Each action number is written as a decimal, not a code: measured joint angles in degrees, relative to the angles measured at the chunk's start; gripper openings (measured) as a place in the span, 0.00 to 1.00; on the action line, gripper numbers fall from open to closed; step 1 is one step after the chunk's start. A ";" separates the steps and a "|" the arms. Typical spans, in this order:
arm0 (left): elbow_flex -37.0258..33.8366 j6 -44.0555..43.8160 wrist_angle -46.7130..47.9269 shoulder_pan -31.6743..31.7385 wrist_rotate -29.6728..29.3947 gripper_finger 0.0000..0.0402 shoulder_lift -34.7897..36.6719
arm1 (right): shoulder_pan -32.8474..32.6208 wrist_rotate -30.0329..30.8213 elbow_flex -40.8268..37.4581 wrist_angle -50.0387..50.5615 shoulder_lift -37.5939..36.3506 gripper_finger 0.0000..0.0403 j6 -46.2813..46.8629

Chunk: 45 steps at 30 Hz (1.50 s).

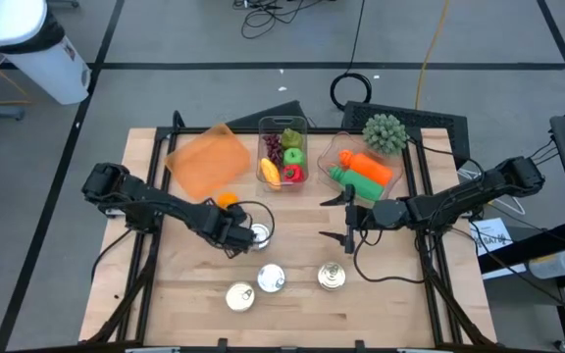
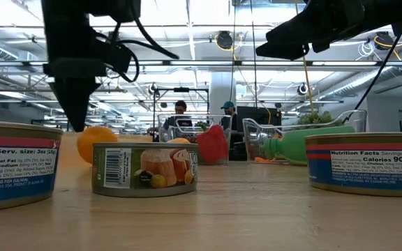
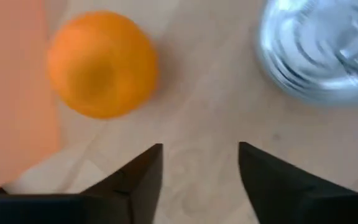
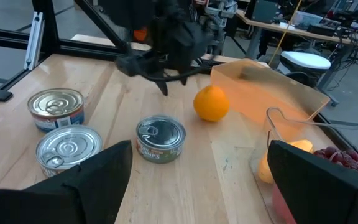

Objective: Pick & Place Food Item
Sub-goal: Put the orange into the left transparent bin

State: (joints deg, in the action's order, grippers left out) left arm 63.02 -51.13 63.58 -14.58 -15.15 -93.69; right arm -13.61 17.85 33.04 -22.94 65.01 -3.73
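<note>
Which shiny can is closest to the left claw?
The can sitting alone right beside the left claw, next to the orange. The other three cans sit in a row nearer the table's front edge, farther from that claw.

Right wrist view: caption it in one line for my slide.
Left pincer hovers open above the table between an orange and a tuna can, with two more cans beside.
</note>
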 joint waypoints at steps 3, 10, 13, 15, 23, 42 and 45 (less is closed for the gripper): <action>0.03 0.18 -0.09 2.08 -1.35 0.68 0.02 | 0.00 0.00 0.00 -0.02 0.00 0.89 -0.05; 0.07 0.53 -0.22 7.26 -2.73 0.86 0.02 | 0.00 0.00 0.00 0.00 0.00 0.89 -0.17; 0.09 -0.23 -0.81 9.86 -1.56 0.89 0.04 | 0.00 -0.02 0.00 0.00 0.00 0.89 -0.17; 0.09 0.58 -0.86 11.06 -0.96 0.90 0.05 | 0.00 -0.03 0.00 0.00 0.00 0.89 -0.19; 0.09 -0.07 -0.88 15.64 1.25 0.90 0.08 | 0.00 -0.11 0.00 0.04 0.00 0.89 -0.45; -5.51 5.39 -23.87 22.15 2.81 0.90 -0.02 | 0.00 -0.13 0.02 0.05 0.00 0.89 -1.51; -6.73 5.41 -24.53 21.71 3.16 0.90 0.02 | 0.00 -0.13 0.02 0.06 0.00 0.89 -1.52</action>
State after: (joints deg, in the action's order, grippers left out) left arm 56.29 -45.72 39.05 7.14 -11.99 -93.67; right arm -13.61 17.72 33.06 -22.87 65.01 -5.25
